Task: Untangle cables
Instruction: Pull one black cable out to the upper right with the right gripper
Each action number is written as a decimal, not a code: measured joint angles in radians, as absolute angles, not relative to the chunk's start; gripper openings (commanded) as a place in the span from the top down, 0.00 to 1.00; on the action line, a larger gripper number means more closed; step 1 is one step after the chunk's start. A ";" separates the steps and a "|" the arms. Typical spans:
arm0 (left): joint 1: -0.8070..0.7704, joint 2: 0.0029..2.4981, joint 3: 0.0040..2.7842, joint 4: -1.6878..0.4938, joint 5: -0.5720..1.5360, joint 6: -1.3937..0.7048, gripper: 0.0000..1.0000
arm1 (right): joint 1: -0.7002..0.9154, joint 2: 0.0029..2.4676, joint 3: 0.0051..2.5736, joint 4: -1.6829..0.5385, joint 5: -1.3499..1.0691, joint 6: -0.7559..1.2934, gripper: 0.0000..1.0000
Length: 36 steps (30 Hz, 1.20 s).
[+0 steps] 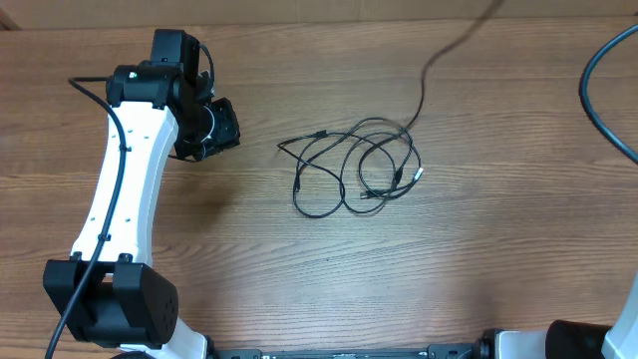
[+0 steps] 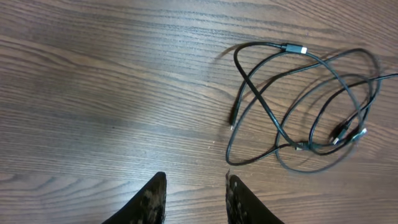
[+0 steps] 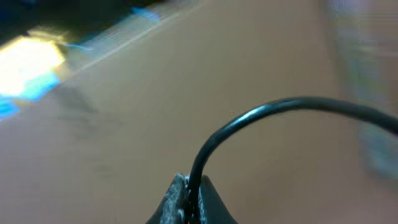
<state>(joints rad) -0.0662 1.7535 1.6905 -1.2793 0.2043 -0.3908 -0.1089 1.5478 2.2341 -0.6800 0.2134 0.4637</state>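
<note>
The cables [image 1: 371, 192] lie in a loose tangle of thin black loops on the wooden table, right of centre; they fill the upper right of the left wrist view [image 2: 292, 48]. One strand [image 1: 427, 72] rises from the tangle toward the top edge. My left gripper [image 1: 224, 130] hangs left of the tangle. It is open, with bare wood between its fingers [image 2: 196, 180], and touches no cable. My right gripper [image 3: 189, 180] is outside the overhead view. It is shut on a black cable [image 3: 261, 112] that arcs up and to the right.
The white left arm [image 1: 125, 189] reaches up from its base at the bottom left. A thick black cord [image 1: 596, 95] curves along the top right corner. The right arm's base [image 1: 588, 339] shows at the bottom right. The right wrist view's background is blurred.
</note>
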 measured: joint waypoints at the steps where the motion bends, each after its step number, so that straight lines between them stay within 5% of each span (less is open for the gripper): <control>1: -0.066 1.753 1.691 -1.277 0.204 -0.391 0.68 | -0.113 1.549 2.234 -0.760 0.282 0.466 0.96; 12: -0.066 1.753 1.691 -1.279 0.204 -0.391 0.68 | -0.367 1.695 2.236 -1.190 0.451 0.531 0.96; 13: -0.066 1.753 1.691 -1.280 0.204 -0.391 0.68 | -0.393 1.711 2.236 -1.208 0.434 0.535 0.90; 16: -0.066 1.753 1.691 -1.280 0.204 -0.391 0.68 | -0.470 1.753 2.236 -1.243 0.354 0.546 0.37; 19: -0.066 1.753 1.691 -1.280 0.204 -0.391 0.68 | -0.528 1.777 2.236 -1.250 0.228 0.545 0.18; 27: -0.066 1.753 1.691 -1.280 0.205 -0.391 0.68 | -0.501 1.804 2.236 -1.293 -0.205 0.368 0.12; 36: -0.067 1.753 1.691 -1.280 0.205 -0.391 0.68 | -0.331 1.833 2.217 -1.380 -0.337 0.233 0.12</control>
